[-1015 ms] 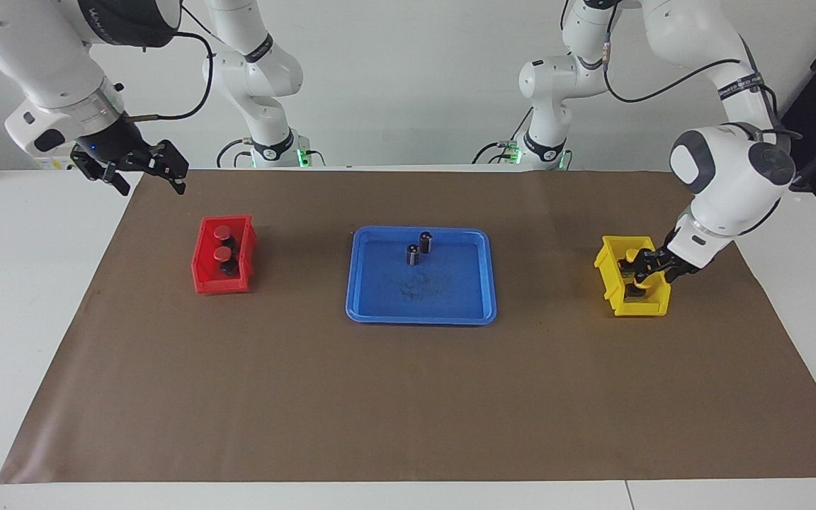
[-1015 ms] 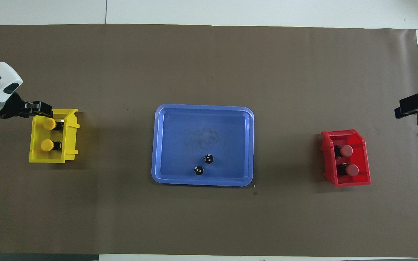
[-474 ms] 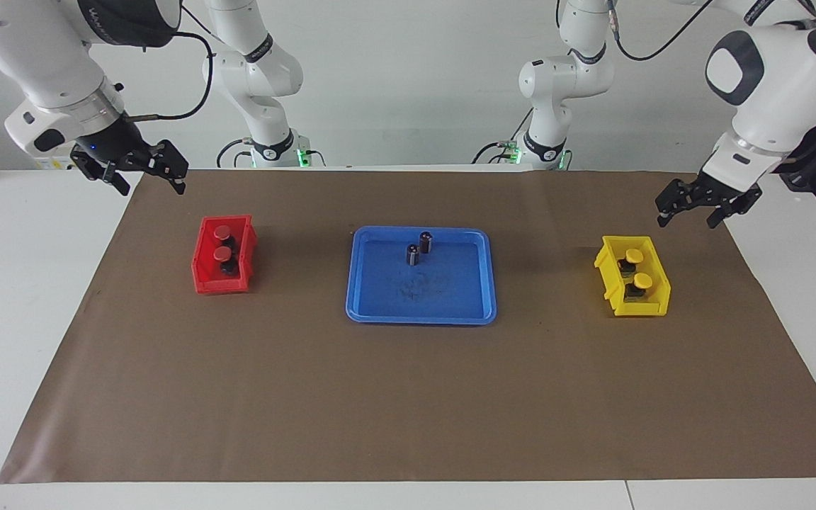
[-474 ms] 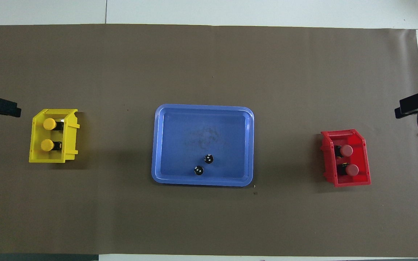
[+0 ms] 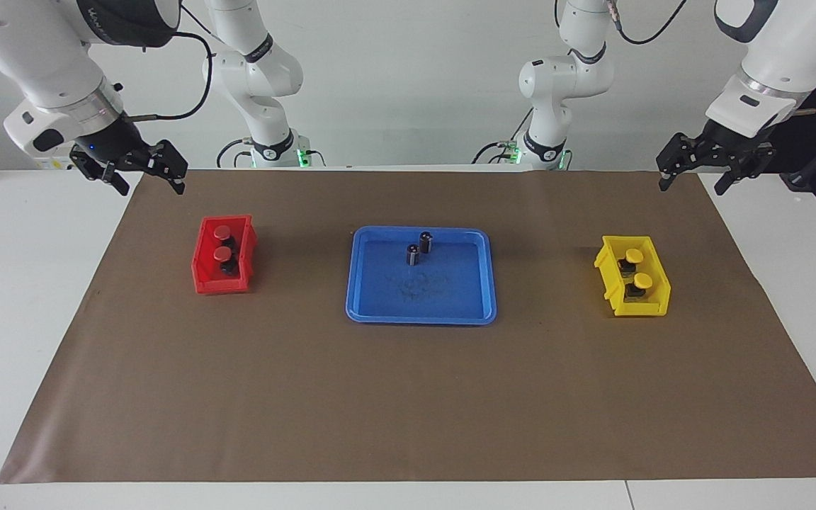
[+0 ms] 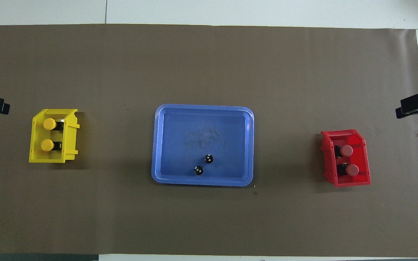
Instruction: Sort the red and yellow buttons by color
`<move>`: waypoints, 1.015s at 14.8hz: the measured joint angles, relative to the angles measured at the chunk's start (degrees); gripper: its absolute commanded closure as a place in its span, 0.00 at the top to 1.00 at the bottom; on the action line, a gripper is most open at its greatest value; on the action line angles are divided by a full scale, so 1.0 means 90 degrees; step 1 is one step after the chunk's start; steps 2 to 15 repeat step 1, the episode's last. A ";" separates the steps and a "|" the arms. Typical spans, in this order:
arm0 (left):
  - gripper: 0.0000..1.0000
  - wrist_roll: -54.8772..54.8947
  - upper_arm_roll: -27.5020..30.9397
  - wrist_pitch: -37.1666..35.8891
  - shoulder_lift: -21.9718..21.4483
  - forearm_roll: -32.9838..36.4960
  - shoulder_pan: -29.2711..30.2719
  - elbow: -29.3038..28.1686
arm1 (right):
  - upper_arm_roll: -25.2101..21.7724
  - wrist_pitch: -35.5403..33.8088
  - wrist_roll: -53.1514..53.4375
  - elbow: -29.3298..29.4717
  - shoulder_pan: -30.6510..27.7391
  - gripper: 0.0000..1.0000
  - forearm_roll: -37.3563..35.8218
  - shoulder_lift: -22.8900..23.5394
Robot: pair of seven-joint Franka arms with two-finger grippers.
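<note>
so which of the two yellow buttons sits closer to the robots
The yellow button at the robots' end of the yellow bin; the other yellow button sits farther out in that bin.

The white bench (image 5: 40, 283) carries a brown mat (image 5: 408, 397). On the mat, a blue tray (image 5: 482, 297) sits mid-bench; a red bin (image 5: 202, 273) lies below the right claw (image 5: 144, 173), and a yellow bin (image 5: 610, 283) below the left claw (image 5: 695, 173).
</note>
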 measured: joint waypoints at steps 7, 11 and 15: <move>1.00 0.0002 -0.0008 -0.0001 0.0004 0.0000 0.0000 0.0000 | 0.0000 0.0000 0.0000 0.0000 0.0000 1.00 0.0000 0.0000; 1.00 0.0002 -0.0008 -0.0001 0.0004 0.0000 0.0000 0.0000 | 0.0000 0.0000 0.0000 0.0000 0.0000 1.00 0.0000 0.0000; 1.00 0.0002 -0.0008 -0.0001 0.0004 0.0000 0.0000 0.0000 | 0.0000 0.0000 0.0000 0.0000 0.0000 1.00 0.0000 0.0000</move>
